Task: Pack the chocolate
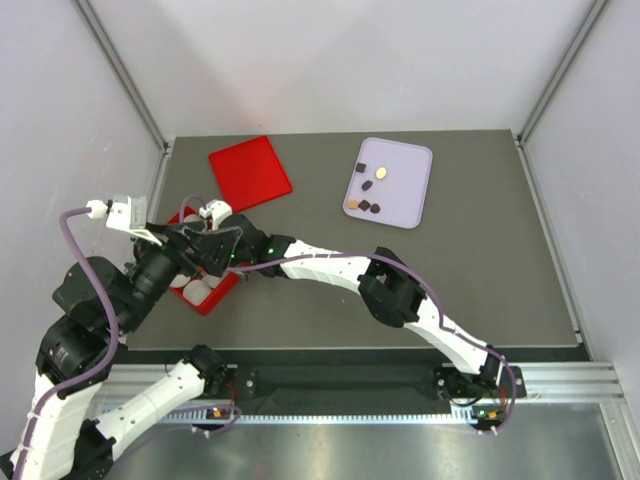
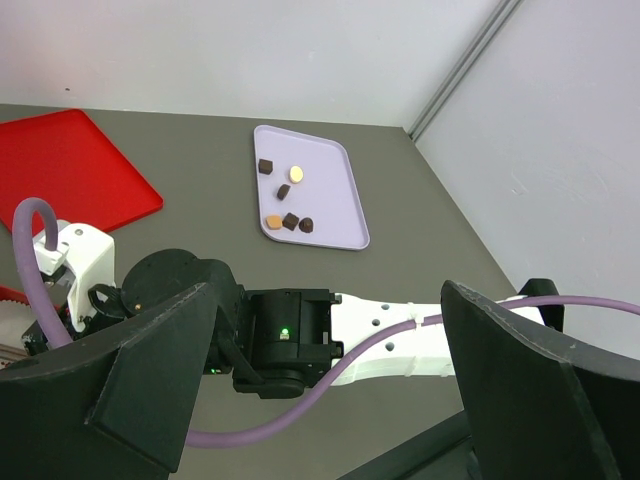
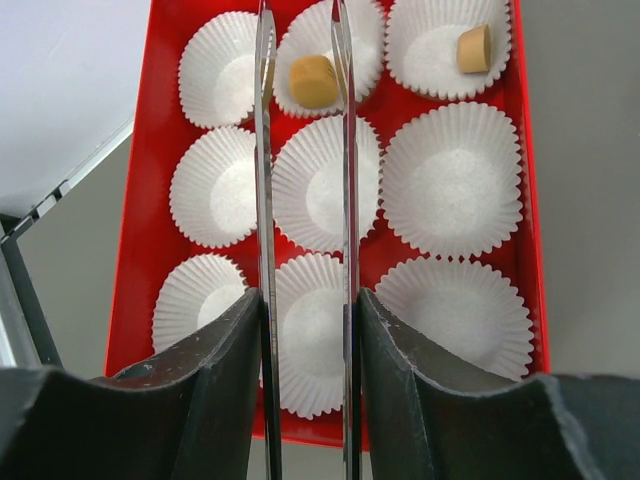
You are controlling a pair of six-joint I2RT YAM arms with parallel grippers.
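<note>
- Two tan pieces of chocolate (image 3: 313, 80) are seated in white paper cups (image 3: 325, 185) in the top row of the red box (image 3: 135, 250), one at upper middle and one at upper right. No piece is seen in the other cups.
- The right gripper (image 3: 303, 30) is held narrowly parted around the upper-middle piece. White paper shows between one blade and the piece, so it is judged not to be clamped.
- The step in hand is judged to be setting a piece down.
- Six more pieces (image 1: 368, 186) are left on the lilac tray (image 1: 420, 190), right of centre in the top view and well apart from the box.
- Next, a lift clear of the cups is called for, then a fine pinch at the tray.
- The left gripper (image 2: 330, 300) is spread wide, with nothing held.
- A dark grey table (image 1: 480, 290) is enclosed by pale walls (image 1: 340, 60). A flat red lid (image 1: 250, 172) lies above the box.
</note>
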